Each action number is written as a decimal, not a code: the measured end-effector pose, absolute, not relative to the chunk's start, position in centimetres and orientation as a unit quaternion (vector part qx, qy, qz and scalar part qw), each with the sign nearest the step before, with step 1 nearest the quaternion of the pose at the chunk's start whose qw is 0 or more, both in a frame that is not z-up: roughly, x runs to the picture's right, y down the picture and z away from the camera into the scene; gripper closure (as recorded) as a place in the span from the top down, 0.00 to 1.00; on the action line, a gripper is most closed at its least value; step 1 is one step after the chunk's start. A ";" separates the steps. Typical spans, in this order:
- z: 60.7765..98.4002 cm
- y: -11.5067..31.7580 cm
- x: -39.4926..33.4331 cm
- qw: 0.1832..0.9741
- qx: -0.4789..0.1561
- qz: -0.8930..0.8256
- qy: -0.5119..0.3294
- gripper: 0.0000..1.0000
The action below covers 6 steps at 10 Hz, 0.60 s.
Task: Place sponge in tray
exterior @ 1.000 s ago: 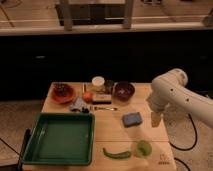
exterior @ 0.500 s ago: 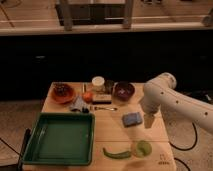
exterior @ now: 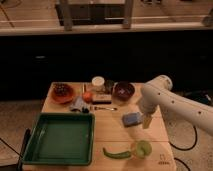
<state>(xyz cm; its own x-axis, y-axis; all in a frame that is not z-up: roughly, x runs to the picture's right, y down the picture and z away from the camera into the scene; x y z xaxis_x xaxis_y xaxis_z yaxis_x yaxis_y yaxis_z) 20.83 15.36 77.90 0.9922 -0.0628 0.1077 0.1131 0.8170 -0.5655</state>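
Gripper (exterior: 146, 121) near the sponge (exterior: 131, 119), right side of the table (exterior: 107, 127).
We note the gripper pointing down just off the sponge's right end, fingers released and grasping nothing; we cannot tell whether it touches the sponge. The sponge lies flat near the table's right edge, well apart from the tray (exterior: 62, 137), which sits at the front-left corner. A green pepper (exterior: 116, 153) lies along the front edge. An orange-red bowl (exterior: 62, 92) stands at the back-left corner.
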 end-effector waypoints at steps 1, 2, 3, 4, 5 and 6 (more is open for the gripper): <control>78.2 15.5 20.8 0.952 -0.301 -0.045 -0.045 0.80; 78.5 15.6 20.9 0.951 -0.301 -0.044 -0.047 0.80; 78.9 15.6 20.8 0.951 -0.302 -0.042 -0.050 0.80; 79.1 15.7 20.8 0.951 -0.303 -0.041 -0.051 0.80; 79.4 15.7 20.9 0.950 -0.304 -0.039 -0.052 0.80; 79.7 15.8 20.9 0.950 -0.305 -0.035 -0.055 0.80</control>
